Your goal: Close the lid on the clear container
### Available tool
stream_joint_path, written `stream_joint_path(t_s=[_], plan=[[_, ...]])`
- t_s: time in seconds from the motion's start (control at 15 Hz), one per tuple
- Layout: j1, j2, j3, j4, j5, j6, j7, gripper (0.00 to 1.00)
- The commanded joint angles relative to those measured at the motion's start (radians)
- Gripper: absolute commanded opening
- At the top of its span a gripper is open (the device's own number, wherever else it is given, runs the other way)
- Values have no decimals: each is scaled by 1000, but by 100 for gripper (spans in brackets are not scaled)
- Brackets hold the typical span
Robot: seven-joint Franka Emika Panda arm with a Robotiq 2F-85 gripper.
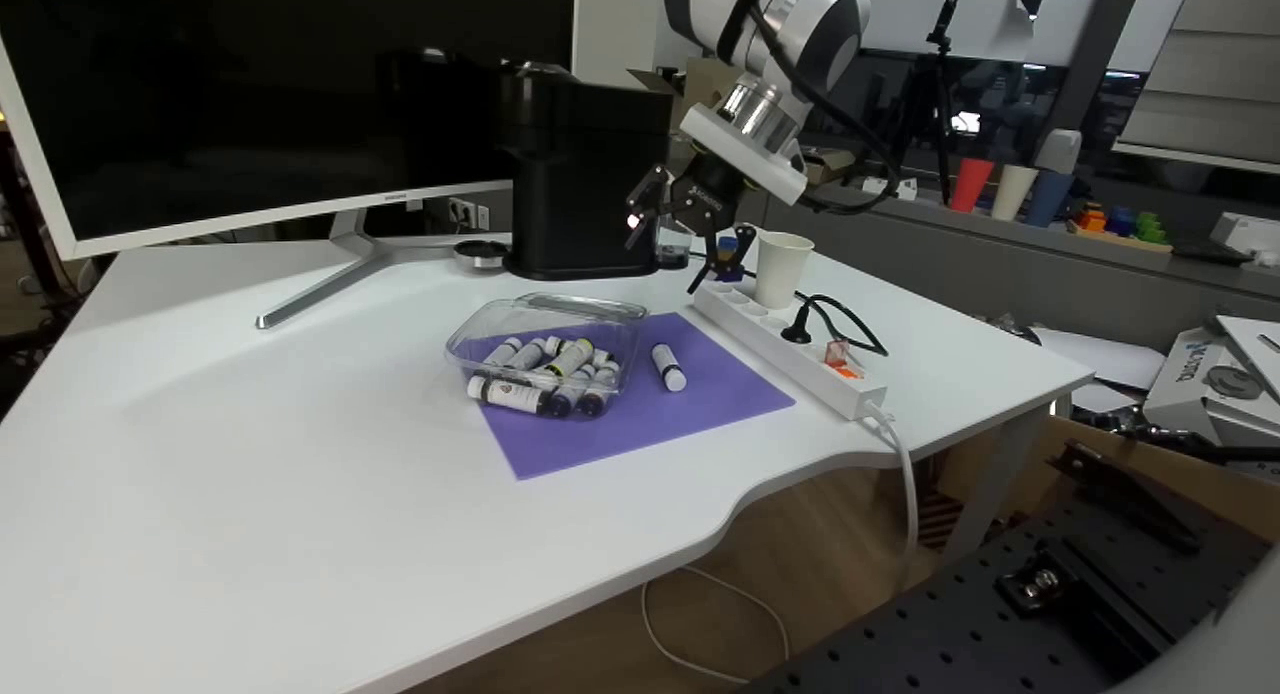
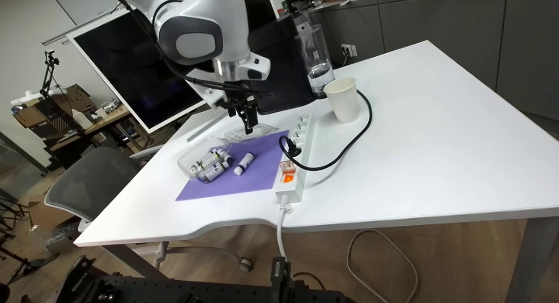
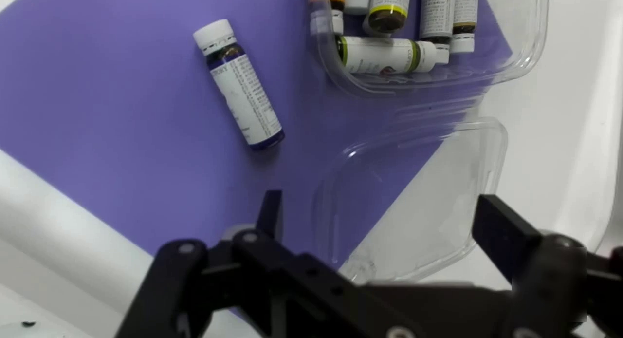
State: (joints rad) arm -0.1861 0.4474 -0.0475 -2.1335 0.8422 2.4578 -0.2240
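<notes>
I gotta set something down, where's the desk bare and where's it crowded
In both exterior views, bare desk lies left of the purple sheet, in front of the monitor stand, and right of the white cup and black cable. Crowded on and around the sheet: clear container, open lid, loose bottle, power strip, the gripper above.

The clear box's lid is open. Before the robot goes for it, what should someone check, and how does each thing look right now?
1. Lid open, with nothing lying on it: ok, as far as the wrist view shows; the gripper hides part of its edge.
2. Gripper open: ok, its jaws stand well apart.
3. Gripper at the right height to take the lid: no, it is still too high.
4. Loose bottle apart from the lid: ok, it lies on the purple sheet.
5. Bottles all below the rim of the box: cannot tell, they are piled up.
</notes>
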Motion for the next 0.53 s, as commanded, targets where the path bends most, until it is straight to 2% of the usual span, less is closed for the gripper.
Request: stream_joint_path(t_s=[0.0,0.47], plan=[[-12,32,11,24,27,31,8,100],[-27,173,41,123,105,121,-11,100]])
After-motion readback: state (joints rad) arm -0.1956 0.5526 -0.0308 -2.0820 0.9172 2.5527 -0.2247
